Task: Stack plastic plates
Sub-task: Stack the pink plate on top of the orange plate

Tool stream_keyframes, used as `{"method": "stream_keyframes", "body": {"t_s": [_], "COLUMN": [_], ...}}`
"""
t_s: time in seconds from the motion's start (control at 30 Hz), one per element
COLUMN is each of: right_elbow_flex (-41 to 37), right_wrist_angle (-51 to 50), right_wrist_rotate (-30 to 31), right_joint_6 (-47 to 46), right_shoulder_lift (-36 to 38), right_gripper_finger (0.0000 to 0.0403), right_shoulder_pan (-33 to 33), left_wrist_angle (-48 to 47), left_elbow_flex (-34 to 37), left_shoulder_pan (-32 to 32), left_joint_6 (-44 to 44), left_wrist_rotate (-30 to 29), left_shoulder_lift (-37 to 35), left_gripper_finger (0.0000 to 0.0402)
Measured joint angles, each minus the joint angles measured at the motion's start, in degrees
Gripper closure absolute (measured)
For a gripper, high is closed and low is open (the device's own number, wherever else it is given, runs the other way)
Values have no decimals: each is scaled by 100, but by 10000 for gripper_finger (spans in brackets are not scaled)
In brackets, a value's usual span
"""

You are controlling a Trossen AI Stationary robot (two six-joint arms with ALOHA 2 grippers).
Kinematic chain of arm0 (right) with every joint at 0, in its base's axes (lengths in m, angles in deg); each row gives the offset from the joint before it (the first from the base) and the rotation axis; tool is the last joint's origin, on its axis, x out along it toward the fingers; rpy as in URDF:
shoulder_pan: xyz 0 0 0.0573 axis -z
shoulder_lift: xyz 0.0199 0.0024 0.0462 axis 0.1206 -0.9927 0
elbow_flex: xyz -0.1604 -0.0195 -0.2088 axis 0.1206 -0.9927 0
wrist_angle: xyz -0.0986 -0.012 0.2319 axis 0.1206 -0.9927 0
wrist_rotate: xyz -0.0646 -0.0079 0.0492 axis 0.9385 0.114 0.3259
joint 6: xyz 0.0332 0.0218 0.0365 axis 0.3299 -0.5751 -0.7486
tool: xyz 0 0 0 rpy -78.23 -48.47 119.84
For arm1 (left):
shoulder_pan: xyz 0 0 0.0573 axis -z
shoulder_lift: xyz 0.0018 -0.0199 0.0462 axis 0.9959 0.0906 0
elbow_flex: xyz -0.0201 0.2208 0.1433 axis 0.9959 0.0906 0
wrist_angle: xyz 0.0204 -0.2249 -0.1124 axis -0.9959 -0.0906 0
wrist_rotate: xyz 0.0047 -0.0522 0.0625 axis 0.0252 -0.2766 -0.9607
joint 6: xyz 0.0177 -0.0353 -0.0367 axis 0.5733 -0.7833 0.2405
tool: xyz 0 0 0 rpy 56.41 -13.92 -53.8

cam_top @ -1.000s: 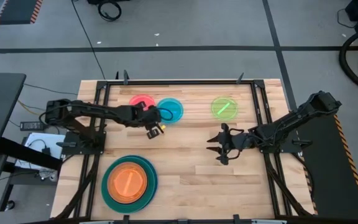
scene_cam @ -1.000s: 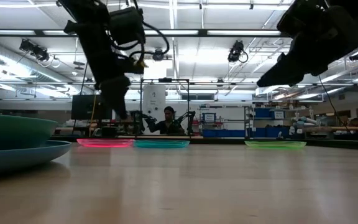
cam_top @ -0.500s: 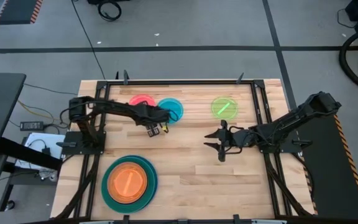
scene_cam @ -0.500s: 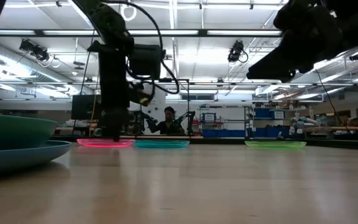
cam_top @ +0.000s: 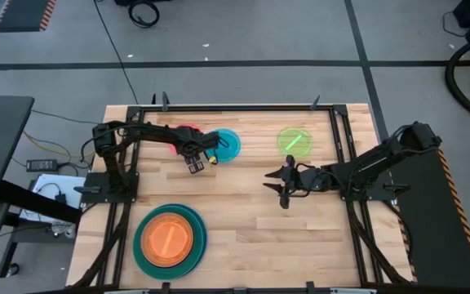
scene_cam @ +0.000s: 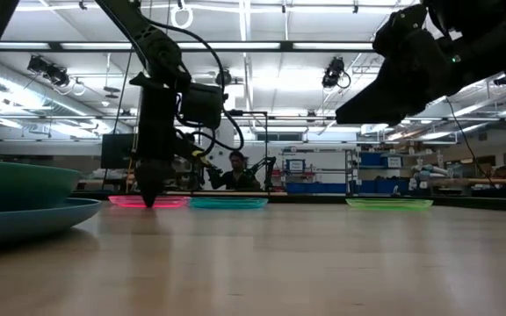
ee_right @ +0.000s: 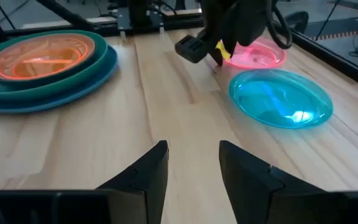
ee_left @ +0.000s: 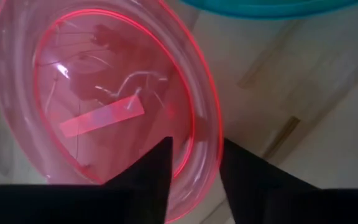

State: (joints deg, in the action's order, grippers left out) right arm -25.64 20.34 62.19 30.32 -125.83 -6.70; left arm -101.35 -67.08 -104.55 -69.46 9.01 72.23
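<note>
A pink plate (ee_left: 104, 93) lies flat on the table at the far left, with a cyan plate (cam_top: 227, 144) just right of it and a lime green plate (cam_top: 294, 140) farther right. An orange plate (cam_top: 168, 238) tops a stack of teal and blue plates (ee_right: 98, 71) at the near left. My left gripper (ee_left: 197, 146) points steeply down at the pink plate's rim and is open, one finger inside the rim and one outside. My right gripper (cam_top: 282, 186) hovers open above the bare table, right of the middle. My left gripper stands astride the pink plate's rim (ee_left: 209, 155) on its near side, coming from above. Whether the fingers (ee_left: 157, 171) touch the plate, I cannot tell. The plate lies flat on the table.
A dark metal frame (cam_top: 235, 108) runs along the table's far edge and down both sides. Bare wood lies between the stack and my right gripper. Beyond the table the low view shows a workshop with a person (scene_cam: 238, 171) far off.
My left gripper has come down and toward the far edge onto the pink plate, tipping to point more steeply down. My right gripper has drifted a little toward the table's left. The plates have not moved.
</note>
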Motion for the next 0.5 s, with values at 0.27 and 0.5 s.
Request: {"method": "stream_keyframes", "body": {"t_s": [0.27,0.5], "right_elbow_flex": [2,-2], "right_wrist_angle": [128,5], "right_wrist_rotate": [-20,-33], "right_joint_6": [-53,-97], "right_shoulder_lift": [-162,-68], "right_gripper_finger": [250,250], "right_shoulder_pan": [-2,-2], "left_wrist_angle": [-69,-522], "left_elbow_flex": [15,4], "left_shoulder_pan": [29,232], "left_joint_6": [18,-146], "left_wrist_rotate": [-65,-106], "left_shoulder_lift": [20,20], "left_gripper_finger": [388,396]}}
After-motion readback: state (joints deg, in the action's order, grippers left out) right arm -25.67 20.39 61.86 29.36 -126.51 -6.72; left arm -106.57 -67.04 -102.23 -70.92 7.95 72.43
